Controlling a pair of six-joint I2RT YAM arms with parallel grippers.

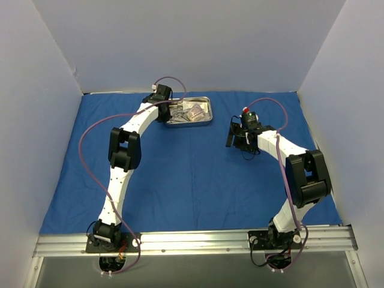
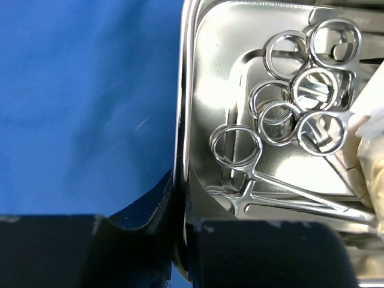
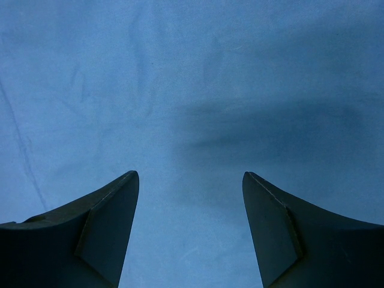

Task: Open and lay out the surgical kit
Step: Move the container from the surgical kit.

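Note:
The blue cloth wrap (image 1: 192, 180) lies spread flat over the table. At its back stands the small steel tray (image 1: 189, 124), holding several ring-handled silver instruments (image 2: 300, 96) and a clear packet (image 2: 371, 150) at the right. My left gripper (image 2: 180, 178) is shut on the tray's left rim (image 2: 182, 90), one finger outside the wall and one inside. In the top view the left gripper (image 1: 166, 114) sits at the tray's left end. My right gripper (image 1: 230, 137) hovers open over bare cloth (image 3: 192, 90), right of the tray, with nothing between its fingers.
Grey walls enclose the cloth on the left, back and right. An aluminium rail (image 1: 198, 240) with both arm bases runs along the near edge. The left arm's purple cable (image 1: 90, 168) loops over the cloth's left side.

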